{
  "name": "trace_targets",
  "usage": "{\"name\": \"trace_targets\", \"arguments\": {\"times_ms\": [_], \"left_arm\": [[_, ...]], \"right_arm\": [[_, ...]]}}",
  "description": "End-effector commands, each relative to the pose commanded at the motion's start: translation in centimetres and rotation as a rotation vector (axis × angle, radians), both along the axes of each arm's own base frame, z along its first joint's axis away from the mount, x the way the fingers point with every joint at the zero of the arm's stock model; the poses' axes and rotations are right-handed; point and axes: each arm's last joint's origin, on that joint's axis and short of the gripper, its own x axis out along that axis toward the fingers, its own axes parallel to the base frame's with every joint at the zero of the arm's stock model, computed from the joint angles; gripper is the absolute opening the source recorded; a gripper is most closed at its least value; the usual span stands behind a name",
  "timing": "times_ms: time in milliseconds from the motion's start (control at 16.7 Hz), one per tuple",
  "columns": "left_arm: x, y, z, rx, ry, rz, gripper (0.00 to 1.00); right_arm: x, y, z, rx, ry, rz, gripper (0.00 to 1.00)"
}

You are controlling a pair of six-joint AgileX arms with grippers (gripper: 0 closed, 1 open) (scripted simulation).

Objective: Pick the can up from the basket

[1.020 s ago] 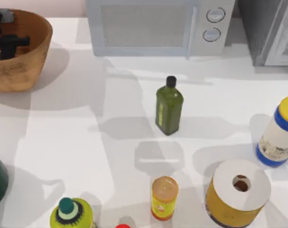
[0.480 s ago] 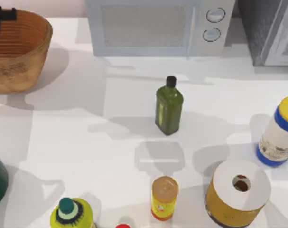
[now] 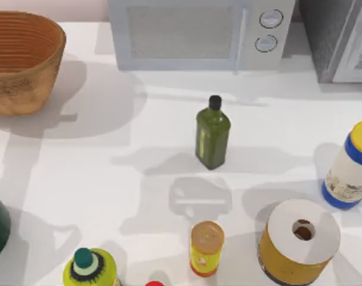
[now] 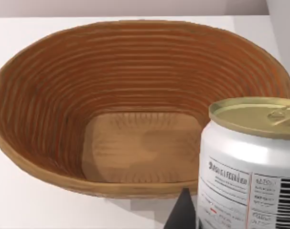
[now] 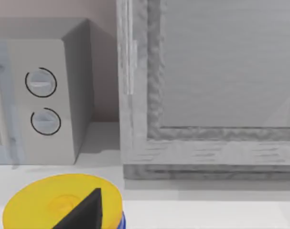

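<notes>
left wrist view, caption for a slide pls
White can held close to the camera above the emptied wicker basket.

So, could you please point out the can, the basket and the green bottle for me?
can (image 4: 245,162): left wrist view, white side wall.
basket (image 3: 22,89): top view, outer woven wall.
green bottle (image 3: 212,138): top view, middle of its body.

Can (image 4: 250,162) cut off at lower right edge; basket (image 3: 25,59) cropped at upper left; can's print too blurry to read.
</notes>
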Motion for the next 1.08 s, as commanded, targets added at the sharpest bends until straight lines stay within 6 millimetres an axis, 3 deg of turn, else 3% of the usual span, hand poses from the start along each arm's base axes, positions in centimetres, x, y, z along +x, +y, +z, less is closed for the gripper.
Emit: {"name": "trace_targets", "arguments": {"times_ms": [240, 480, 840, 1080], "left_arm": [[-8.5, -0.6, -2.4, -0.005, -0.275, -0.009, 0.0], [-13.7, -0.9, -8.0, -0.017, -0.478, -0.015, 0.0], [-15.6, -0.9, -16.1, -0.025, -0.615, -0.003, 0.0], [-15.6, -0.8, -17.6, -0.023, -0.63, 0.008, 0.0]], "right_arm": [[0.0, 0.0, 0.0, 0.0, 0.0, 0.0, 1.0], [0.0, 0.0, 0.0, 0.0, 0.0, 0.0, 1.0], [0.0, 0.0, 0.0, 0.0, 0.0, 0.0, 1.0], [0.0, 0.0, 0.0, 0.0, 0.0, 0.0, 1.0]]}}
